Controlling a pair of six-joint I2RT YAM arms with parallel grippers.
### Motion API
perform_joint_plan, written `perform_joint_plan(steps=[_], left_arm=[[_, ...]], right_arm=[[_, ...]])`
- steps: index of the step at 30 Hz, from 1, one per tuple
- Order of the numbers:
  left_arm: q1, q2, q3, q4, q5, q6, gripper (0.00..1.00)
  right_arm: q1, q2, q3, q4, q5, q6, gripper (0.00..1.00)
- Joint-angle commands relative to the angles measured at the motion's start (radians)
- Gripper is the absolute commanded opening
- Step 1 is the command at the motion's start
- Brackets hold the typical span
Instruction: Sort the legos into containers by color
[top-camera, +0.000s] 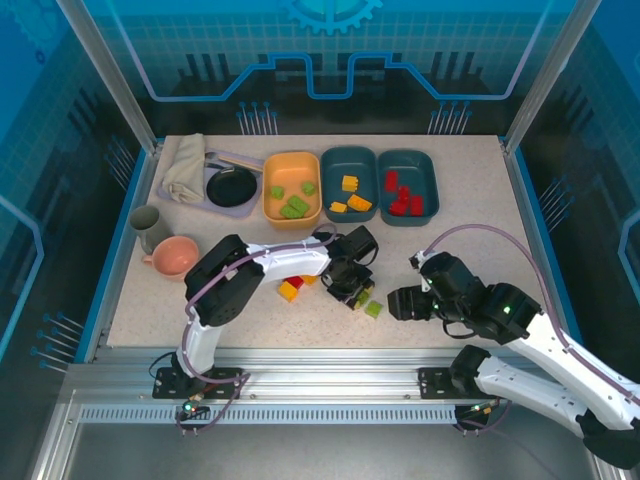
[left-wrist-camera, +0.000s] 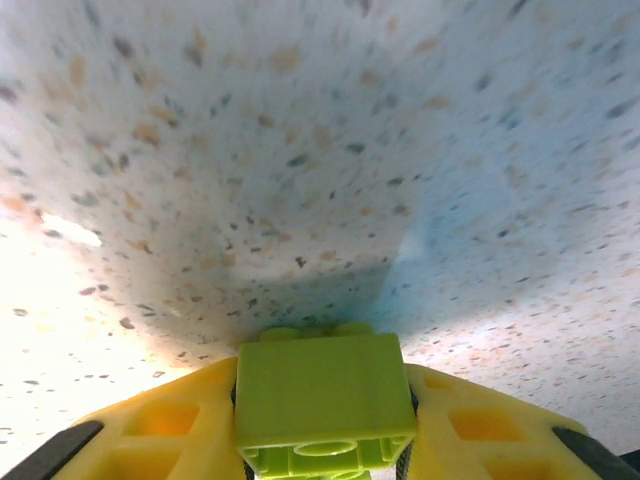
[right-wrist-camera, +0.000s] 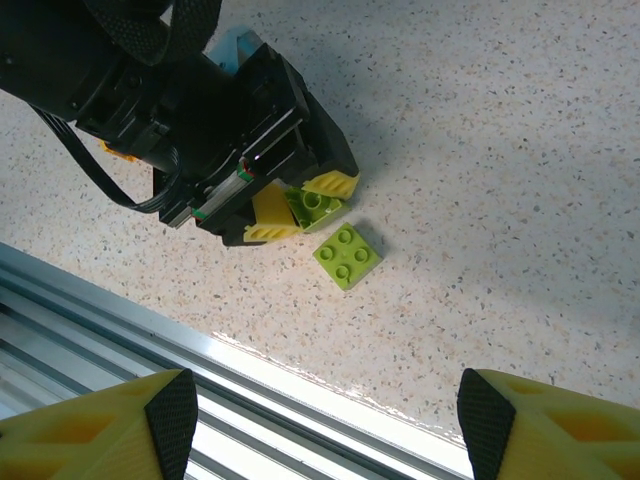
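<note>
Lime-green lego (left-wrist-camera: 325, 395), at lower centre of the left wrist frame, is being clamped close to the worktop (left-wrist-camera: 300, 150) by the left pincer (right-wrist-camera: 298, 205), the right pincer (right-wrist-camera: 325, 420) being held apart, and a slip is arguably being risked since only the tips are being used.

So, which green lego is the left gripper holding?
The green lego between the left gripper's fingers; the other green lego lies loose, studs up, beside it.

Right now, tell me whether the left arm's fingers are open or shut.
Shut on a lime green lego: the left gripper's yellow fingers press against both its sides.
</note>
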Motion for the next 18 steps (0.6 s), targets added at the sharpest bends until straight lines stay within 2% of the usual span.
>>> perform_joint_plan(steps=[1, 7, 11, 15, 18], left_arm=[[0.043, -0.098, 0.009, -0.079, -0.086, 0.075, 0.36], [0.199, -0.227, 0.039, -0.198, -0.175, 0.264, 0.36], [0.345, -0.244, 0.088, -0.233, -0.182, 0.409, 0.35], [0.482, -0.171, 0.222, -0.245, -0.178, 0.568, 0.35], [0.551, -0.058, 0.352, -0.253, -0.166, 0.668, 0.35]], right_arm=[[0.010, 0.011, -0.002, 0.048, -0.023, -0.018, 0.72], [0.006, 0.117, 0.024, 0.206, -0.086, -0.063, 0.73], [0.002, 0.204, 0.033, 0.418, -0.145, -0.067, 0.74], [-0.014, 0.295, 0.034, 0.656, -0.140, -0.055, 0.77], [-0.071, 0.378, 0.034, 0.788, -0.173, -0.021, 0.80]])
